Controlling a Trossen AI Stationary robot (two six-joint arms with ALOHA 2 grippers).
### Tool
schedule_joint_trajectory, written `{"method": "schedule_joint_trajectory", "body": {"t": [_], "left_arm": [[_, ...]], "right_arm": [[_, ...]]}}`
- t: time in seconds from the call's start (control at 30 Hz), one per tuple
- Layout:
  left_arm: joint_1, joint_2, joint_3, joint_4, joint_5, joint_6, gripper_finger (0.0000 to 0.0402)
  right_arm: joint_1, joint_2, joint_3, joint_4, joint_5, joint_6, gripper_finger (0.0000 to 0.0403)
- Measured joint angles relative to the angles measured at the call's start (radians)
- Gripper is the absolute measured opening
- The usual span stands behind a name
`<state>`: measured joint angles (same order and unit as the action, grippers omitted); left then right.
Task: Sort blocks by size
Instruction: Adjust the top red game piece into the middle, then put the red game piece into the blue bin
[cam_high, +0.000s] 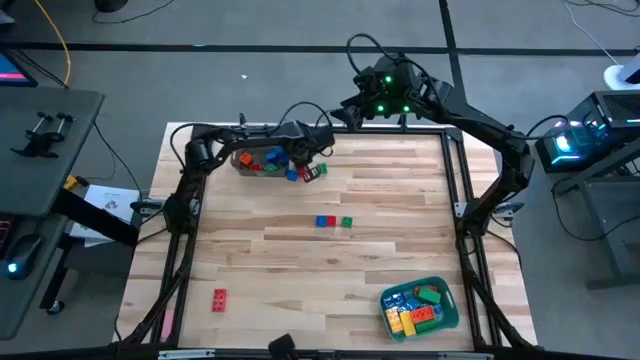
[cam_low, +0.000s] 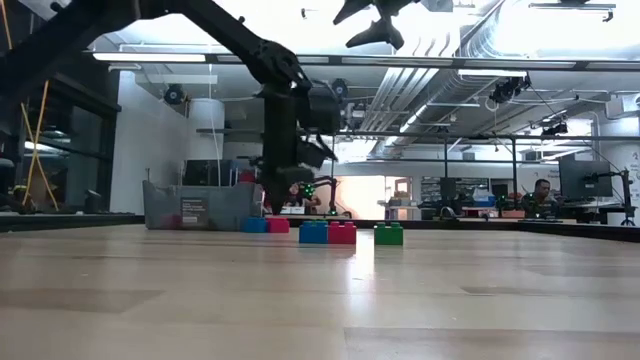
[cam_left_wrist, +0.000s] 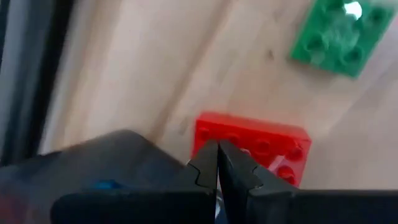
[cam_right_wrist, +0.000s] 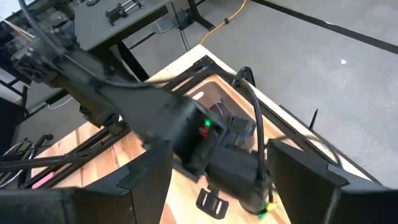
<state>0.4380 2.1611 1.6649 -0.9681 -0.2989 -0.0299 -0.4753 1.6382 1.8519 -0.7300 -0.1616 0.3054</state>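
My left gripper (cam_high: 303, 170) (cam_left_wrist: 217, 158) is shut and low over the table, just right of the grey bin (cam_high: 243, 163). Its tips stand over a red brick (cam_left_wrist: 249, 138) (cam_high: 312, 173). A blue brick (cam_high: 292, 175) and a green brick (cam_left_wrist: 339, 31) lie beside that. A blue (cam_high: 321, 221), a red (cam_high: 331, 221) and a green brick (cam_high: 346, 222) sit in a row mid-table. One red brick (cam_high: 218, 298) lies near the front left. My right gripper (cam_right_wrist: 224, 168) is open and empty, raised high over the far edge. My left gripper points down with its shut fingertips (cam_left_wrist: 208, 163) over the red brick's edge (cam_left_wrist: 205, 134). The fingers hide the spot, so I cannot tell whether they touch the brick. The brick lies flat on the table, studs up.
The grey bin (cam_low: 195, 205) at the far left holds several bricks. A teal bin (cam_high: 445, 300) at the front right holds several longer bricks. The table frame's rails run along both sides. Bare wood lies between the middle row and the front edge.
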Motion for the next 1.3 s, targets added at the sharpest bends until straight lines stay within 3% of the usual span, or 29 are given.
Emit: {"method": "schedule_joint_trajectory", "body": {"t": [0.27, 0.6, 0.87, 1.13, 1.2, 1.3], "left_arm": [[-0.027, 0.015, 0.000, 0.004, -0.004, 0.013, 0.0000], [-0.130, 0.013, 0.002, -0.040, 0.156, 0.235, 0.0000], [-0.247, 0.014, 0.000, -0.218, 0.186, 0.253, 0.0000], [-0.271, -0.099, -0.002, -0.239, 0.176, 0.265, 0.0000], [-0.271, -0.148, -0.002, -0.256, 0.226, 0.314, 0.0000], [-0.264, -0.217, -0.008, -0.231, 0.405, 0.403, 0.0000]], "right_arm": [[0.000, 0.000, 0.000, -0.006, -0.002, 0.000, 0.0254], [0.000, 0.000, 0.000, -0.017, -0.005, -0.018, 0.0254], [0.000, 0.000, 0.000, -0.024, -0.005, -0.019, 0.0254], [-0.002, 0.000, 0.000, -0.022, -0.005, -0.026, 0.0254], [-0.002, 0.000, 0.000, -0.022, -0.005, -0.026, 0.0254], [-0.002, 0.000, 0.000, -0.022, -0.005, -0.027, 0.0254]]}}
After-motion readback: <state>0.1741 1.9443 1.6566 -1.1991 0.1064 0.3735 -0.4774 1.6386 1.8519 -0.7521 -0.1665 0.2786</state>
